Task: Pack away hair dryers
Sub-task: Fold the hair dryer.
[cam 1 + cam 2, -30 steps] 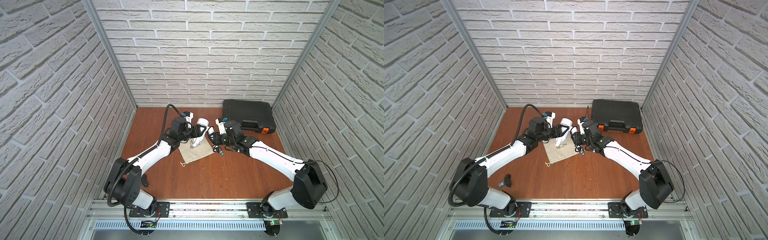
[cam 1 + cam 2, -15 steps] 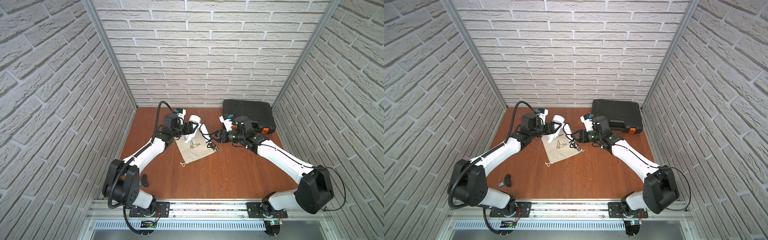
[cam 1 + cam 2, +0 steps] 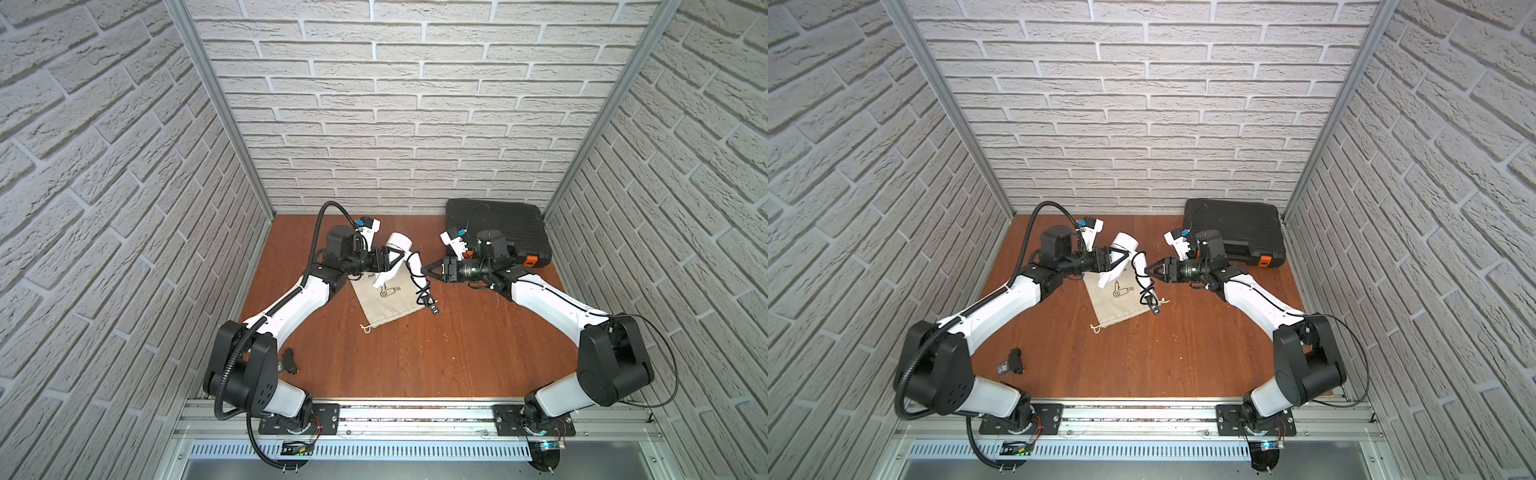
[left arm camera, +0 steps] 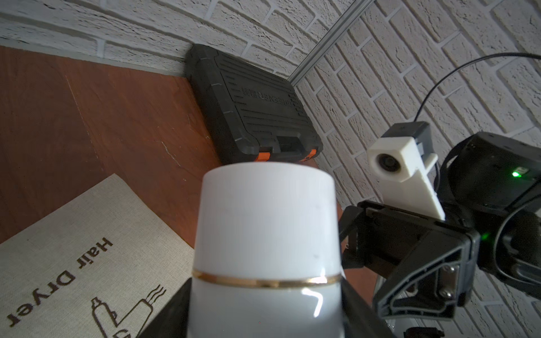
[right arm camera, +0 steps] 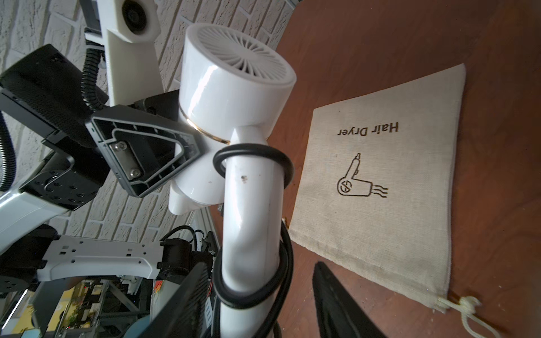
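1. The table [image 3: 415,365] carries the cloth bag [image 3: 390,303], which lies flat under both arms with its drawstring [image 3: 365,328] at the corner nearest the robot's base. Its mouth looks pressed shut, so it likely needs opening before anything goes in
2. The hair dryer [image 3: 398,243] hangs in the air above the far edge of the bag, barrel up and handle slanting down towards the cloth. Judging by the pose, the step in hand is a two-arm hold or hand-over
3. To do it well, the right arm should close squarely on the handle, low down, and only then should the barrel be let go
4. The cord [image 5: 251,152] loops round the handle and its plug [image 3: 434,309] dangles to the bag's edge. Pinching the loops against the handle would keep them bundled, since a loose plug may snag the bag mouth
5. The left gripper [image 3: 400,257] is clamped across the barrel just past the gold ring and bears the dryer
6. The right gripper [image 3: 426,272] has its jaws parted astride the lower handle. The right wrist view shows a gap on one side, so it grips nothing yet
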{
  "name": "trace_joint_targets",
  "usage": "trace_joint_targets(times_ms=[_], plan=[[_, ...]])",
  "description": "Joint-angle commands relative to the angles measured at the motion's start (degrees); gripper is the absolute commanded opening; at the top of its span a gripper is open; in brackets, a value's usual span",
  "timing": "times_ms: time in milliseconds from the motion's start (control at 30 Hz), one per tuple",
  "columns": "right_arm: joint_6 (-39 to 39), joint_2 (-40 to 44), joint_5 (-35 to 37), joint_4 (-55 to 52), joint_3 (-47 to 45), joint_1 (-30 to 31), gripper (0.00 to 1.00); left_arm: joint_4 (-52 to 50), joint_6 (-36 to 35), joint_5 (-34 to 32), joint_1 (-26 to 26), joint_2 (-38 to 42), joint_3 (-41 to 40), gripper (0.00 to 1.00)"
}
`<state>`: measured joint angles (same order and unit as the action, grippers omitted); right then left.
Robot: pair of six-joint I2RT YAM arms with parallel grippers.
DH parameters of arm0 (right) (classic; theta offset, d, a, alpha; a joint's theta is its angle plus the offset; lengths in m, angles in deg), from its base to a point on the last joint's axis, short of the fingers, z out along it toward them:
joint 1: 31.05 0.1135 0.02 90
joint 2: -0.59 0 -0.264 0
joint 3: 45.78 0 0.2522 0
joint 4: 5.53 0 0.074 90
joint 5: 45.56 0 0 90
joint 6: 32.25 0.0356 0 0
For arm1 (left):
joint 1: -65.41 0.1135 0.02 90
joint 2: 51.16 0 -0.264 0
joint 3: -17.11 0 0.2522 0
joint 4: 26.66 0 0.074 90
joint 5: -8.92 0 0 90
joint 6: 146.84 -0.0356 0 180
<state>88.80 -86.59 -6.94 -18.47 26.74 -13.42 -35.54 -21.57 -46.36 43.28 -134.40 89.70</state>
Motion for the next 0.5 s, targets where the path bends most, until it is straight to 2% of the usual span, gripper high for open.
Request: trace_joint_targets(times_ms=[0, 167, 467], plan=[[2.34, 0.1, -6.0, 5.88, -1.02, 0.43, 0.58, 7.47, -0.27, 2.67, 0.41, 2.45, 1.99, 0.0], [1.53, -0.62, -8.94, 3.77, 0.02, 2.12, 0.56, 9.59, 0.76, 3.44, 0.42, 1.37, 2.78, 0.0], [-1.76, -1.5, -9.42, -2.0, 3.12, 4.71, 0.47, 11.31, 1.28, 2.9, -0.24, 1.5, 3.11, 0.0]])
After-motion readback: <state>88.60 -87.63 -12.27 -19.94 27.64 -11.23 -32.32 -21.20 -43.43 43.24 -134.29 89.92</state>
